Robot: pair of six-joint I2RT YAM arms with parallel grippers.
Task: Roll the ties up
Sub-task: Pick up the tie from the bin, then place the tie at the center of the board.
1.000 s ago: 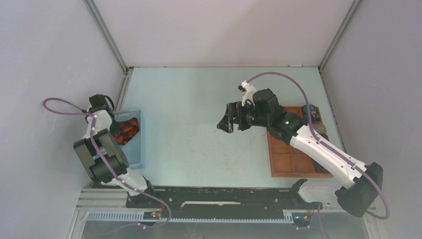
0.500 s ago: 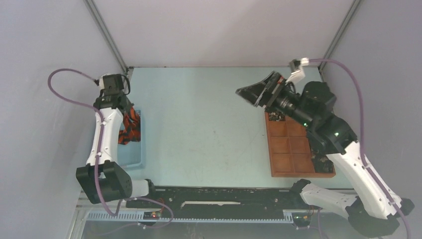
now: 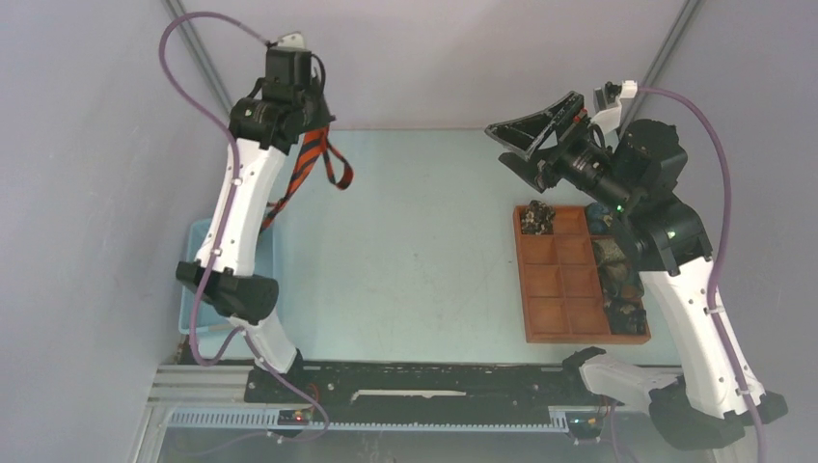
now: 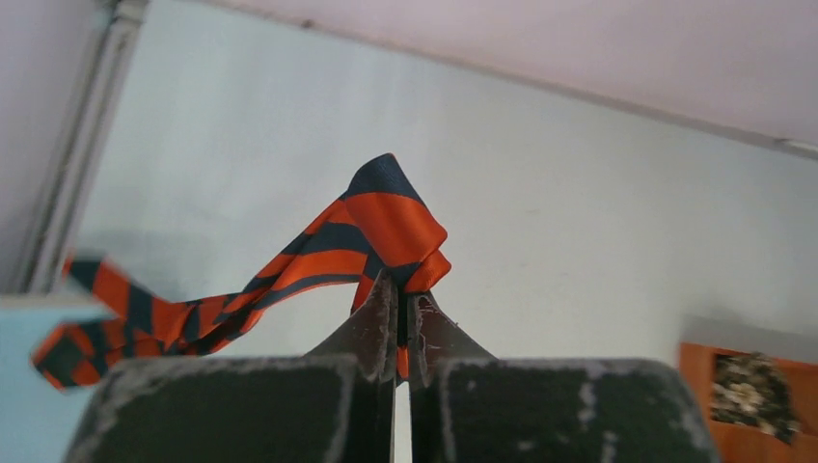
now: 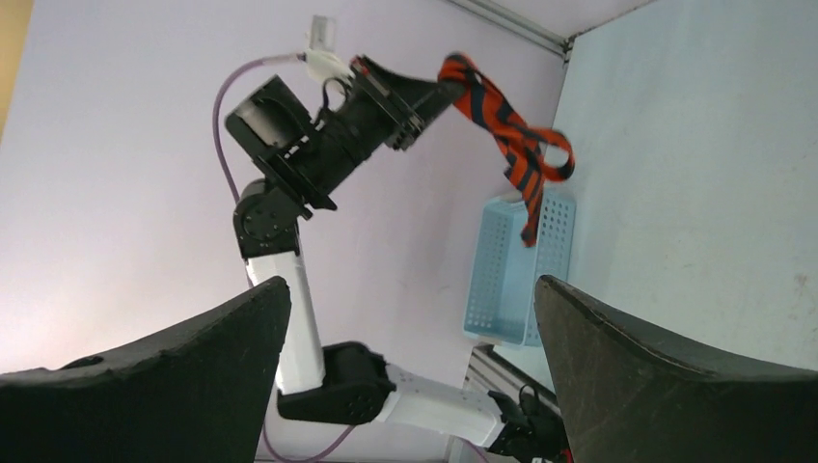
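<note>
My left gripper (image 3: 313, 127) is raised high at the far left and shut on the long red-orange and black striped tie (image 3: 307, 166), which hangs in a loose loop below it. In the left wrist view the jaws (image 4: 398, 311) pinch a fold of the tie (image 4: 386, 217), and the rest trails left. My right gripper (image 3: 536, 141) is wide open and empty, raised over the far right and pointing left. In its own view (image 5: 410, 289) it looks at the hanging tie (image 5: 511, 135). Small dark rolled ties (image 3: 537, 217) sit in the tray's compartments.
The brown compartmented tray (image 3: 564, 309) lies at the right, with rolls along its far and right cells (image 3: 610, 253). The light blue basket (image 3: 198, 239) stands at the left edge, partly behind my left arm, and shows in the right wrist view (image 5: 511, 270). Grey walls close in all around.
My left gripper has lifted the striped tie out of the basket and up toward the back. My right gripper has risen and swung from mid-table to the far right.
</note>
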